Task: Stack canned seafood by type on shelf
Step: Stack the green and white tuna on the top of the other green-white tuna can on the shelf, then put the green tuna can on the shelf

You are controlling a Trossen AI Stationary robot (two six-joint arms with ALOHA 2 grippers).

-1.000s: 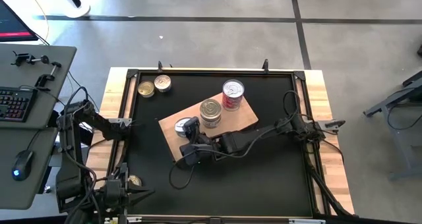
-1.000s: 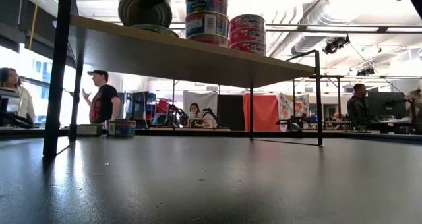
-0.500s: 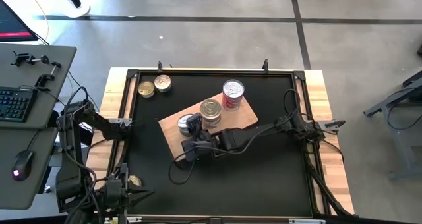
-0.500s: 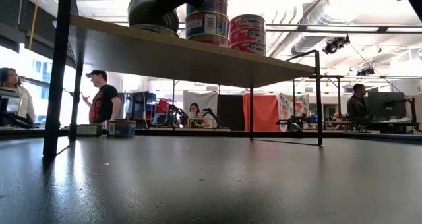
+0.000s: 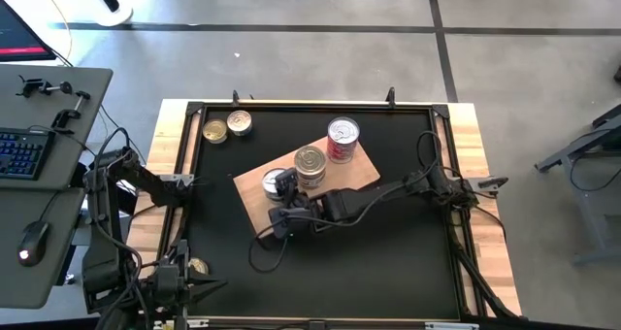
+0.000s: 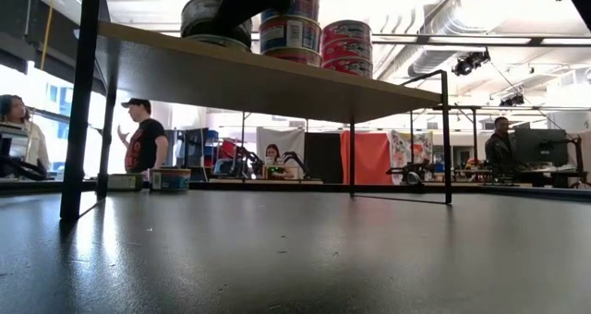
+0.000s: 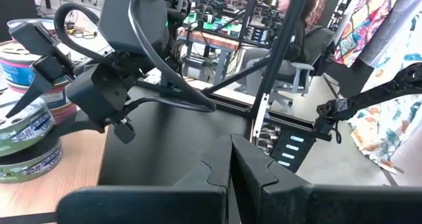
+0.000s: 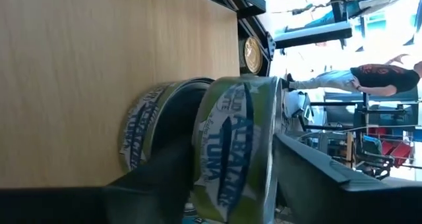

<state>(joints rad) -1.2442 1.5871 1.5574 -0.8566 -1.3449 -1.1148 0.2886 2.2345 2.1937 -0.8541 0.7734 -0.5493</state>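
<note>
On the light-brown wooden shelf [image 5: 335,180], we kept our right end effector [image 5: 281,186] straddling a green-labelled round tuna tin [image 8: 234,148], fingers closed on its top and bottom, holding it over a matching tin [image 8: 148,128] to group that type.

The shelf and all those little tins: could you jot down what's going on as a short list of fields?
shelf: wooden board lying at an angle on the black table
right gripper: over the shelf's left end, fingers closed on a green-label tuna tin, holding it over another tin
left gripper: shut, waiting at the table's left edge
other stacks on shelf: gold-top stack; red-label stack
off the shelf: two tins at the far-left corner
</note>
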